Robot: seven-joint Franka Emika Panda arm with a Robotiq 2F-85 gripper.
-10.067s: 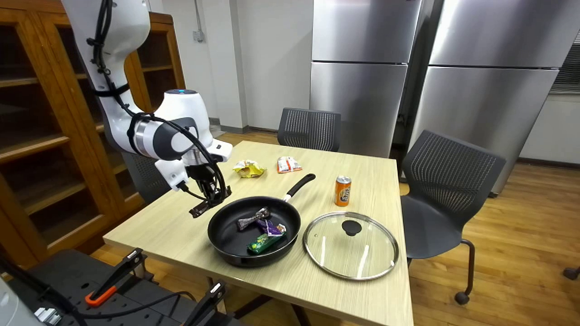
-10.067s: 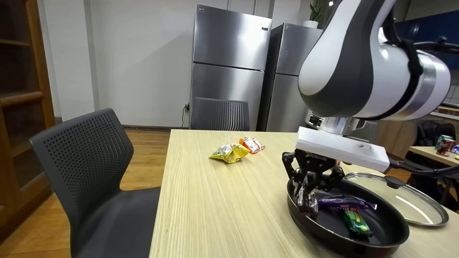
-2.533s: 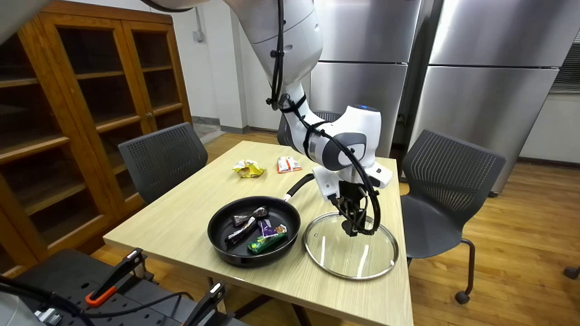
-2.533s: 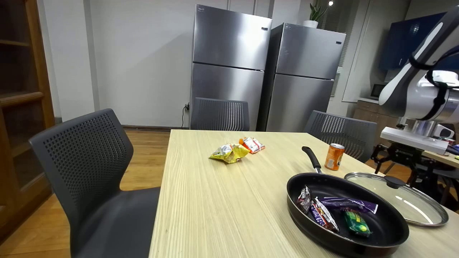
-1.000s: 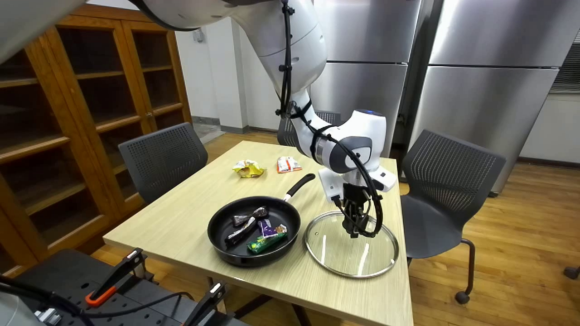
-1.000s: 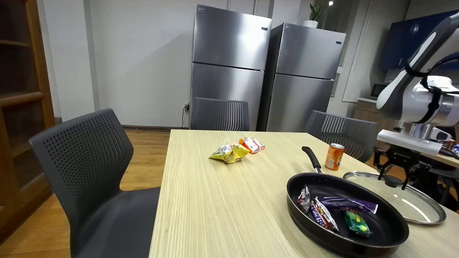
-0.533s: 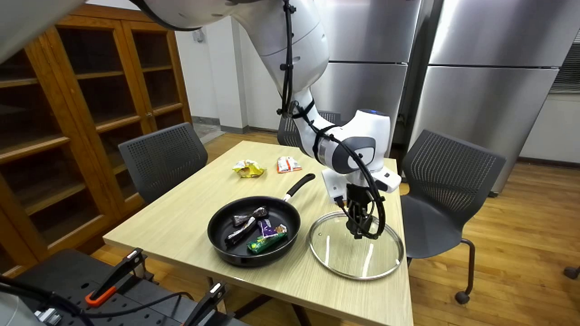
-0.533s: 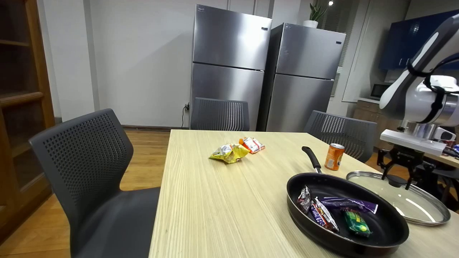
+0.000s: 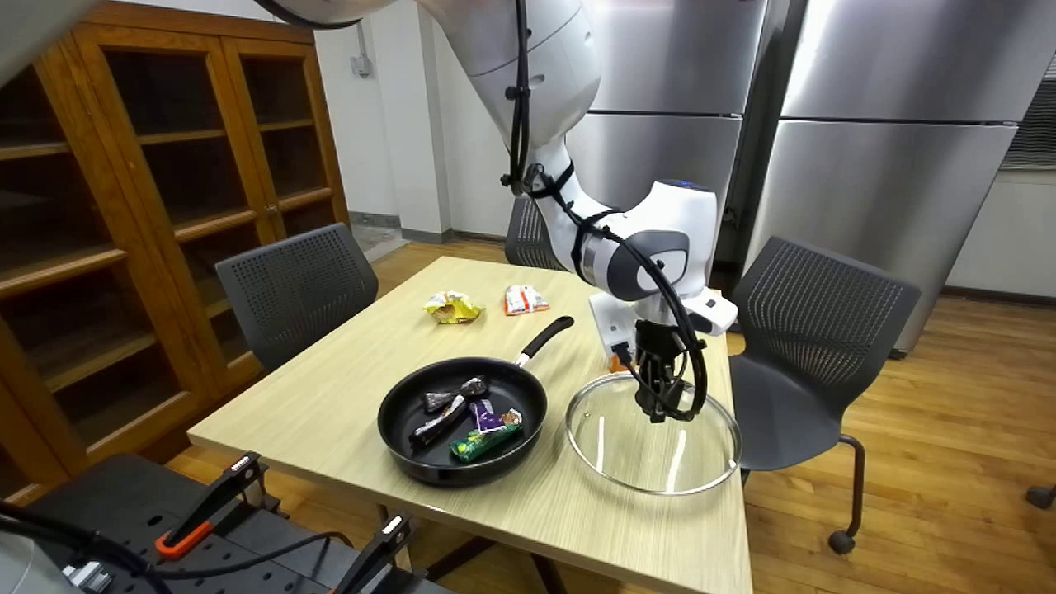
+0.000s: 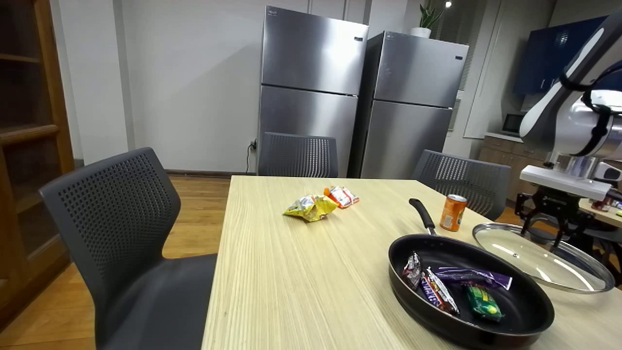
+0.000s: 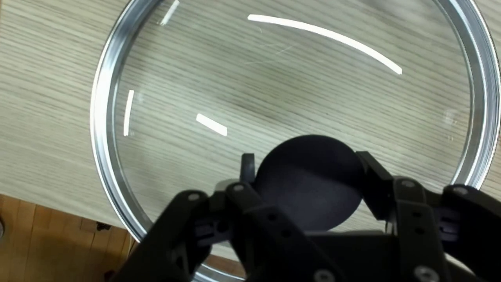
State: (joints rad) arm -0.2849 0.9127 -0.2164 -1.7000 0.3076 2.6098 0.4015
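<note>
My end effector (image 11: 307,168) is clamped across the knob (image 11: 309,188) from both sides, and the lid (image 9: 643,450) lies directly below it. The lid is round and has no long axis; it appears tilted and raised off the table (image 9: 346,396), though how far I cannot tell. In both exterior views, the pan (image 9: 507,384) stands on the table just beside the lid, toward the left of the view.
</note>
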